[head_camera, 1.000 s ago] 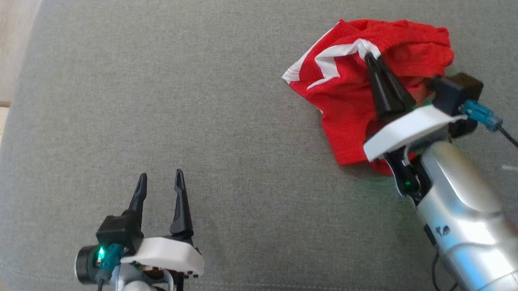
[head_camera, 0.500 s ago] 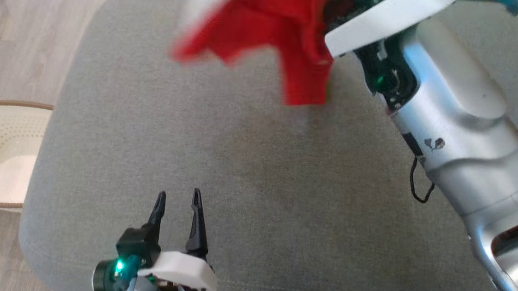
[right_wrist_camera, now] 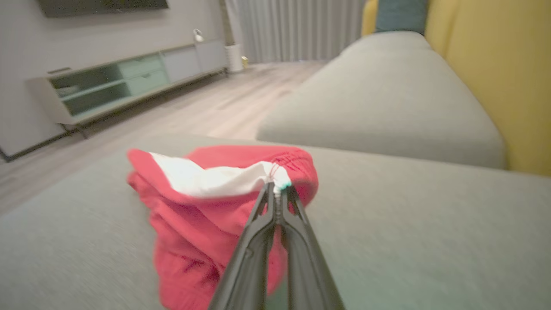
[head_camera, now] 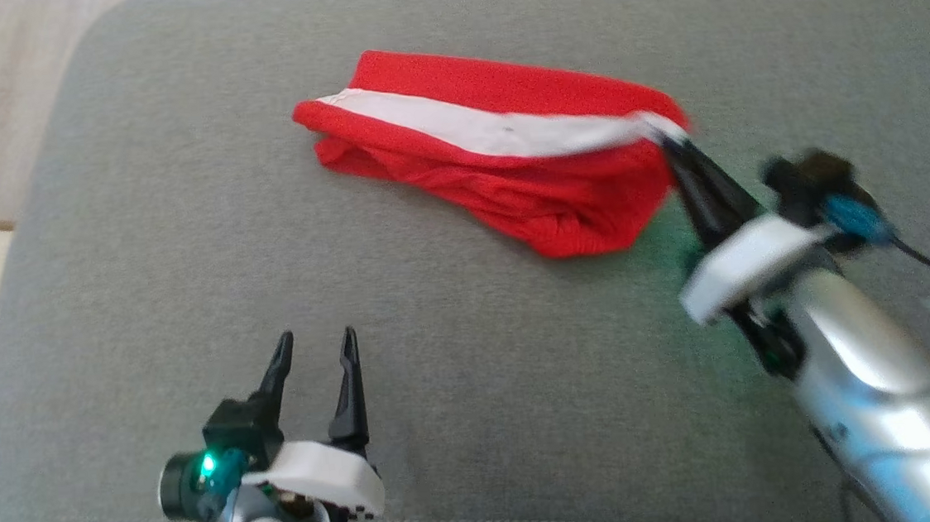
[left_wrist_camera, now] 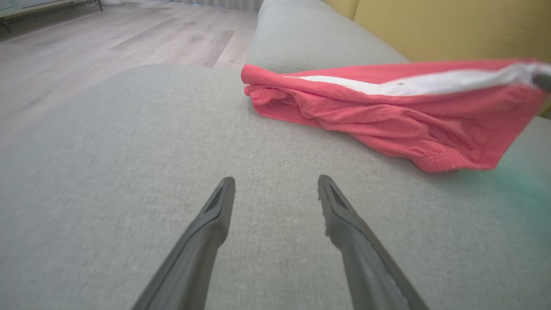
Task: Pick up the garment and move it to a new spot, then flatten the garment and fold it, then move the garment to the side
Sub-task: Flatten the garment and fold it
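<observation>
The right claw (head_camera: 665, 139) grips the garment (head_camera: 525, 186) by its white stripe (head_camera: 488, 126) — the left claw (head_camera: 315, 339) gapes, empty.

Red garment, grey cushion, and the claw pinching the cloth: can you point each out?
Red garment (head_camera: 508, 179): head view, red cloth just under its white stripe.
Grey cushion (head_camera: 482, 376): head view, bare top surface.
Right gripper (right_wrist_camera: 277, 191): right wrist view, between fingertips shut on the white edge.

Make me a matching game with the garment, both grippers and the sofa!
Things:
1. garment
2. left gripper
3. right gripper
4. sofa

Colour or state:
A. grey
B. open, holding nothing
C. red with a white stripe
D. shut on the garment's white edge

Pairs: 1-C, 2-B, 3-D, 4-A
</observation>
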`<state>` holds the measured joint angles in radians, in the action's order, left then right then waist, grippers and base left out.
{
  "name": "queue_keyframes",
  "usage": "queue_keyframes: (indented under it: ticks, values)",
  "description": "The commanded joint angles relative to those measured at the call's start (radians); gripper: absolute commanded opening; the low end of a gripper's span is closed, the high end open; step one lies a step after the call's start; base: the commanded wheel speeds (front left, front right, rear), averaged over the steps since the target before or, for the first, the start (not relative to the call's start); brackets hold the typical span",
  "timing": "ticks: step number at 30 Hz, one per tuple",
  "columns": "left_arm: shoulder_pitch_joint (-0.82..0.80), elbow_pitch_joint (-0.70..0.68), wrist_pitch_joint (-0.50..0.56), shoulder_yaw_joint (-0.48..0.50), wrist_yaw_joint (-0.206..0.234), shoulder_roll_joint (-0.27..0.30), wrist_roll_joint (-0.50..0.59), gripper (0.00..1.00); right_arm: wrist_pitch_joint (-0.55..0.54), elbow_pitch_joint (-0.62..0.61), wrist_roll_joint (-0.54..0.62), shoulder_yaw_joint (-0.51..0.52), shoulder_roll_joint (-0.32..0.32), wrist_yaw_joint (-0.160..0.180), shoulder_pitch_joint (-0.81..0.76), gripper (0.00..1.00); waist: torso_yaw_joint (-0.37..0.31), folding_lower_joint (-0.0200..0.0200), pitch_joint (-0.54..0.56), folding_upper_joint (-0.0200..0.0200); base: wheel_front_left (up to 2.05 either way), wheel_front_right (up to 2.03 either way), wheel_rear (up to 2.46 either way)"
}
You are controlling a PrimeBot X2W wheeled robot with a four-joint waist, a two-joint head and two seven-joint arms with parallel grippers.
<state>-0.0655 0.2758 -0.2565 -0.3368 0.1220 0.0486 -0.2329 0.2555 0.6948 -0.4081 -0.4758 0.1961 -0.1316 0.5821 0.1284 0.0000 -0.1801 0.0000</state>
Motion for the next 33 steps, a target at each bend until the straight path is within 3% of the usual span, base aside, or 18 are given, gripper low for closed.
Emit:
queue_keyframes:
  ticks: [1,14,15,16,21,33]
  values:
    - [-0.048,-0.031,-0.005,0.04,-0.006,0.002,0.012,1.0,0.006,-0.023,0.009,0.012,0.01,0.001,-0.008,0.0,-0.026,0.0,-0.015,0.0,0.0,0.0,0.0]
    - [-0.076,-0.025,-0.005,0.055,-0.02,0.002,0.027,1.0,0.006,-0.019,0.103,0.133,0.065,0.001,-0.135,0.0,-0.103,0.0,0.001,0.0,0.0,0.0,0.0]
    - [-0.075,-0.024,-0.005,0.056,-0.019,0.002,0.026,1.0,0.006,-0.02,0.118,0.149,0.065,0.001,-0.135,0.36,-0.106,0.0,0.004,0.0,0.0,0.0,0.0]
    - [-0.073,-0.024,-0.005,0.056,-0.019,0.002,0.026,1.0,0.006,-0.021,0.133,0.163,0.062,0.001,-0.135,1.0,-0.108,0.0,0.008,0.0,0.0,0.0,0.0]
    - [-0.065,-0.021,-0.005,0.063,-0.008,0.002,0.025,1.0,0.006,-0.056,0.192,0.265,0.025,0.001,-0.147,1.0,-0.111,0.0,0.026,0.0,0.0,0.0,0.0]
    - [-0.05,-0.025,-0.005,0.138,0.029,0.002,0.068,1.0,0.006,-0.266,0.289,0.485,-0.134,0.001,-0.257,1.0,-0.112,0.0,0.071,0.0,0.0,0.0,0.0]
